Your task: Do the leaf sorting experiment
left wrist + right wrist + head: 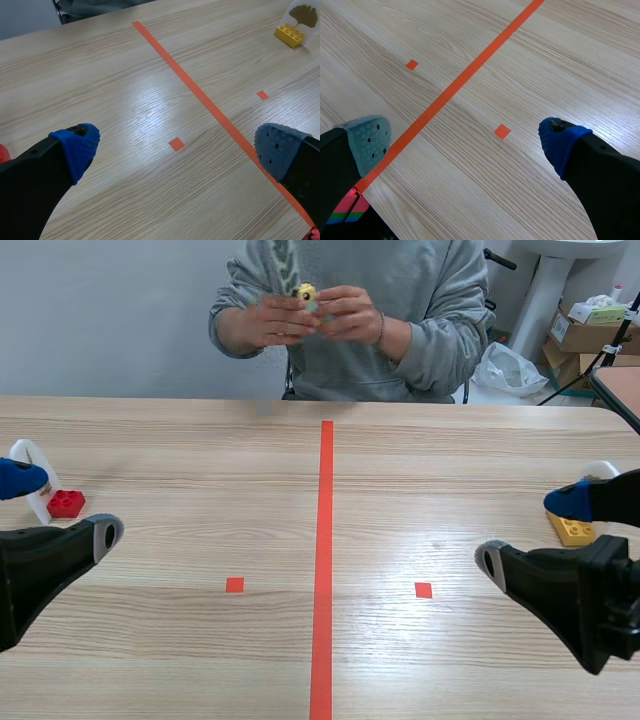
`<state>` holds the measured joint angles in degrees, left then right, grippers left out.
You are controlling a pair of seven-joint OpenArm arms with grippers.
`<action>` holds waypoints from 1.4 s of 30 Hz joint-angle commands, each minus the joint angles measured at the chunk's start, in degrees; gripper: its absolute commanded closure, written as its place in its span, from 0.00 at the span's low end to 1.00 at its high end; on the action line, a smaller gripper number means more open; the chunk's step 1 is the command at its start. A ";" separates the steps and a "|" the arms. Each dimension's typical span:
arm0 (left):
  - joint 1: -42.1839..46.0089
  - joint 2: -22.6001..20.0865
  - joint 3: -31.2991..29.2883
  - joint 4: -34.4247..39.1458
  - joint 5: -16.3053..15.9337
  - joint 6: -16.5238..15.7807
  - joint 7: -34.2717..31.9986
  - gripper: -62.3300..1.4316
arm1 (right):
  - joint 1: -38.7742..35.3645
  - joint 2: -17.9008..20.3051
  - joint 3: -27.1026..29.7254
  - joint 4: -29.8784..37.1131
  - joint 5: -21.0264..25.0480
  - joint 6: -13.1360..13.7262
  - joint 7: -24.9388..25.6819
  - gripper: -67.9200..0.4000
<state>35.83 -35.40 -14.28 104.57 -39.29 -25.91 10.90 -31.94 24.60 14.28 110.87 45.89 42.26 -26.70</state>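
A person across the table holds a small yellow piece (305,292) in both hands at chest height. Near the table's left side stands a red brick (66,504) holding a white card (28,454). A yellow brick (574,530) with a white card (601,470) stands at the right; the left wrist view shows this yellow brick (290,35) far ahead, and its card (304,15) bears a ginkgo leaf. My left gripper (75,506) (177,142) is open beside the red brick, holding nothing. My right gripper (520,531) (465,137) is open and empty just left of the yellow brick.
An orange-red tape line (324,560) runs down the table's middle, with a small tape square (234,585) on one side and another square (423,590) on the other. Cardboard boxes (585,330) and a plastic bag (510,370) lie behind the table at the right.
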 commanded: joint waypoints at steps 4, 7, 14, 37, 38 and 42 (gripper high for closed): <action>-0.31 0.48 -0.15 0.28 -0.39 -0.44 -0.96 0.00 | 0.55 0.50 0.28 0.28 -0.24 0.46 1.33 0.10; -0.31 0.48 -0.15 0.28 -0.37 -0.44 -1.01 0.00 | 0.55 0.50 0.28 0.28 -0.70 0.46 1.60 0.10; -0.31 0.48 -0.15 0.28 -0.37 -0.42 -1.05 0.00 | 0.55 0.48 0.28 0.28 -0.70 0.46 2.60 0.10; -0.28 0.46 -0.09 0.28 -0.37 -0.42 -6.10 0.00 | 0.55 0.48 0.28 0.26 -0.70 0.46 4.13 0.10; -0.28 0.46 -0.09 0.28 -0.37 -0.42 -6.08 0.00 | 0.55 0.48 0.28 0.26 -0.70 0.46 4.13 0.10; -0.28 0.46 -0.09 0.28 -0.35 -0.42 -5.90 0.00 | 0.55 0.48 0.28 0.26 -0.70 0.46 4.13 0.10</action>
<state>35.68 -35.40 -14.28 104.55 -39.11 -26.20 5.74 -31.94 24.60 14.28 110.83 44.38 42.26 -23.18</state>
